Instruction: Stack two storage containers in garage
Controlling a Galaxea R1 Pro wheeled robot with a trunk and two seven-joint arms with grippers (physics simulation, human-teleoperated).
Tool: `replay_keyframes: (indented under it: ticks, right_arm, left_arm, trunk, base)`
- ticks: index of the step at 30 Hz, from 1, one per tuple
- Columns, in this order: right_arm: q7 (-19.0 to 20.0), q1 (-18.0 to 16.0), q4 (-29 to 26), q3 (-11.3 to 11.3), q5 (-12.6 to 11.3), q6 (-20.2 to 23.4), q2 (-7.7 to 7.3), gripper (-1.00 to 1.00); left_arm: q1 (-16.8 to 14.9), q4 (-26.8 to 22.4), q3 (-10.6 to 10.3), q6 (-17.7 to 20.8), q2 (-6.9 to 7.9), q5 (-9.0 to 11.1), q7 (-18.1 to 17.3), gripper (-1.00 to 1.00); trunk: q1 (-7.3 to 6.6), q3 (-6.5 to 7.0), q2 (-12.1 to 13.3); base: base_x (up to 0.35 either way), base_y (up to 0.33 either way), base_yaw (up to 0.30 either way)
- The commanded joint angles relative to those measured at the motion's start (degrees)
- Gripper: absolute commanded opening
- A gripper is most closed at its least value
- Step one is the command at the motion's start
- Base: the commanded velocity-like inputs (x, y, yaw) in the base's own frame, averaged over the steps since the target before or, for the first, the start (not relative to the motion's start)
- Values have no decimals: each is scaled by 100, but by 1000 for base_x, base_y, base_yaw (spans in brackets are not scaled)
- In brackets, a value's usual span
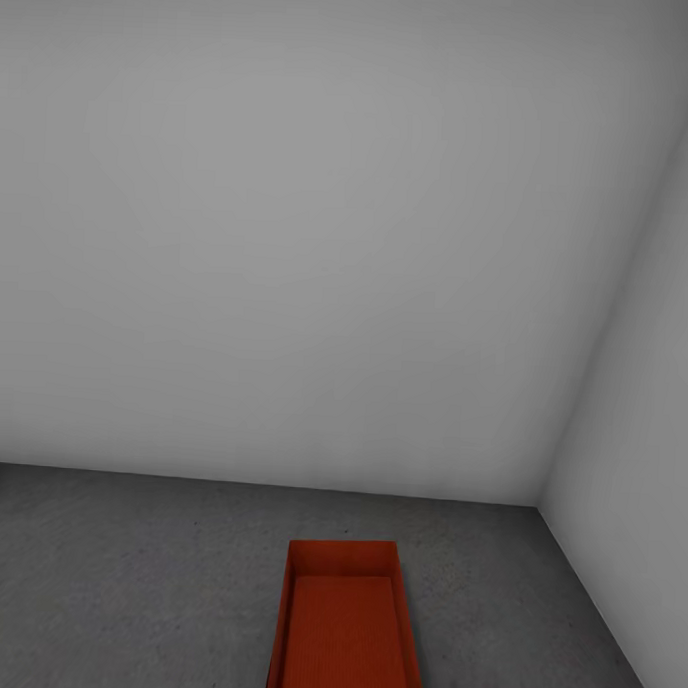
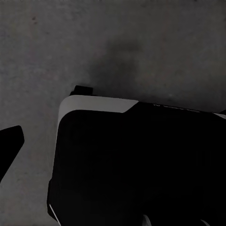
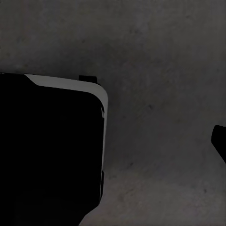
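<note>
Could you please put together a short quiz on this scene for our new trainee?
1. True or false: the storage container in the head view is empty.
2. The container rests on: A) wood planks B) grey concrete floor C) a bench.
3. How many containers does the head view show?

Key: 1 true; 2 B; 3 one, standing near the corner where two pale walls meet.

Orange-red container looks like matt plastic, finely ribbed inside; floor reads as rough, mottled grey concrete; walls smooth, matt grey-white.
</note>
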Motion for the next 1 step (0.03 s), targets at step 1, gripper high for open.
replay_keyframes:
  ticks: [1]
  right_arm:
    - [-14,-3,4,48,-47,-13,0,100]
  left_arm:
    - [-4,4,35,-11,-1,40,-9,100]
  trunk:
    - [2,-11,-9]
  base:
    - [0,0,0]
